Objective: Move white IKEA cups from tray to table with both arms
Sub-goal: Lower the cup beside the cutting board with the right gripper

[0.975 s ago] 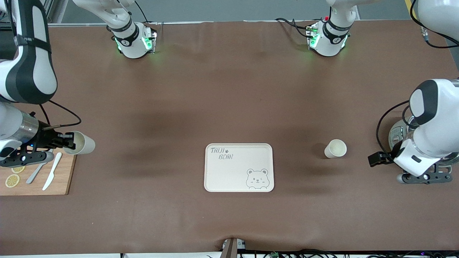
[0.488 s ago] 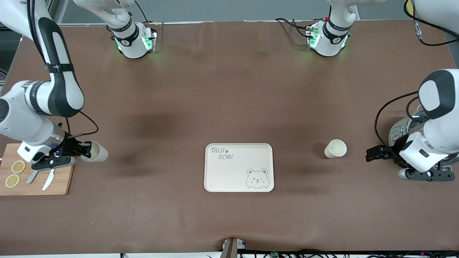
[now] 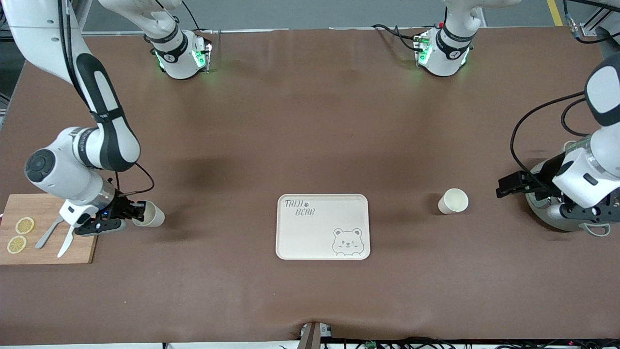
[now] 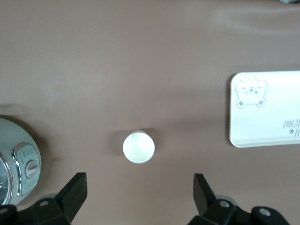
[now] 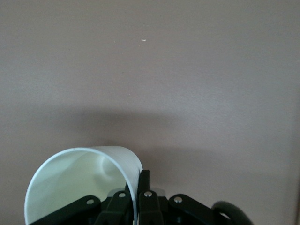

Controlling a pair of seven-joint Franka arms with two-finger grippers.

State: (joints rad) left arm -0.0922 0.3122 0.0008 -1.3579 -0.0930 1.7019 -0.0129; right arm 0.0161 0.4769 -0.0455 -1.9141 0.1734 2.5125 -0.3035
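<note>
Front view — right end effector (image 3: 137,213) grasping cup (image 3: 150,214); left end effector (image 3: 506,185) released; tray (image 3: 322,227) bare.

Brown tabletop (image 3: 300,140). Cream-white tray (image 3: 322,226) with a grey bear face and grey letters. Two plain cream-white cups (image 3: 453,201) (image 3: 149,214). Black end effectors (image 3: 507,185) (image 3: 135,212) on shiny white arms with black bands. Tan wooden board (image 3: 43,242) with yellow lemon slices (image 3: 20,234). Silvery grey pot (image 3: 552,213).

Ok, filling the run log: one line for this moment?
right gripper: holding cup | left gripper: open, high above table | tray: bare
</note>
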